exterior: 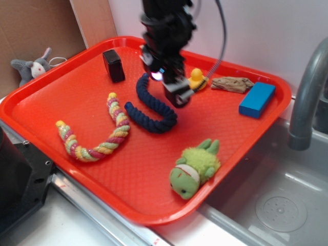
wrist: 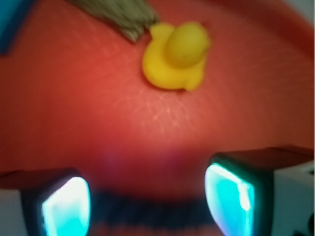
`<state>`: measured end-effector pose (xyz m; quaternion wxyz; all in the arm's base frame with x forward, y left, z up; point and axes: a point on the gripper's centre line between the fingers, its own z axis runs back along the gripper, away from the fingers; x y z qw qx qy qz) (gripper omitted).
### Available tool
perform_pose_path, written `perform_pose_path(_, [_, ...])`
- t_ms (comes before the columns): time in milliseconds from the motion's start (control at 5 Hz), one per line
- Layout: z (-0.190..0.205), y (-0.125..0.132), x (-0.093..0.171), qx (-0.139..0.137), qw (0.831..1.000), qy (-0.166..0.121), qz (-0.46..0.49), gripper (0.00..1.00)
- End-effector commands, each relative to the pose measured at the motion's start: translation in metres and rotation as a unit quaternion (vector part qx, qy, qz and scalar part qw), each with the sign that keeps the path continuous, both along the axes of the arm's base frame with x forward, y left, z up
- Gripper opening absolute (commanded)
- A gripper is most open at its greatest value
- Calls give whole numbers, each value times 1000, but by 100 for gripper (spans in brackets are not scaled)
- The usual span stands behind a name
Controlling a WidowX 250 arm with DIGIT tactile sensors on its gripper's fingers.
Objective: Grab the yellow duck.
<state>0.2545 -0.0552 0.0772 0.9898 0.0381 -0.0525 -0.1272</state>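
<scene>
Overall, one red tray point(exterior: 61, 110) lay beside a steel sink point(exterior: 287, 200) with a grey faucet point(exterior: 307, 92).

Robot arm, black: stood over the far middle of the tray, its gripper point(exterior: 177, 92) low above the surface, just left of the duck. In the wrist view the two fingers point(wrist: 64, 206) stood well apart with tray and a stretch of the dark blue rope between them; jaws wide, holding nothing.

Twisted rope, yellow-pink-green point(exterior: 97, 136): curved, left half of tray.

Rope, dark blue point(exterior: 151, 115): curled, centre, partly under the arm; a dark band of it crossed the bottom of the wrist view.

Plush turtle, yellow-green point(exterior: 195, 166): near front right edge.

Block, blue point(exterior: 257, 99): far right corner.

Piece of wood, brown point(exterior: 233, 83): between block and duck.

Box, black point(exterior: 114, 65): upright, far left.

Yellow duck point(exterior: 197, 79): smallest item, upright on the tray's far side, just beside the wood's left end and apart from the fingers; in the wrist view the duck point(wrist: 176, 56) sat ahead of the open fingers, slightly right of centre.

Grey plush toy point(exterior: 31, 69): off the tray, at left.
</scene>
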Motion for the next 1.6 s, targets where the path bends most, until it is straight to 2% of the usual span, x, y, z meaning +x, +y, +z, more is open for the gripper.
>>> perform_pose_path(0, [29, -7, -6, 8, 999, -41, 11, 100])
perform_pose_path(200, [11, -4, 43, 20, 997, -77, 15, 100])
perform_pose_path(400, [0, 2, 81, 21, 995, -96, 25, 100])
perform_pose_path(600, [-6, 1, 116, 20, 997, -76, 11, 100])
perform_pose_path(800, [-19, -3, 122, 7, 999, -45, -4, 100])
perform_pose_path(1000, [-25, -6, 91, -3, 1000, -15, -6, 100])
perform_pose_path(1200, [-12, -5, 72, 2, 1000, -17, -2, 100])
perform_pose_path(1400, [-5, -1, 72, -11, 1000, -22, 6, 100])
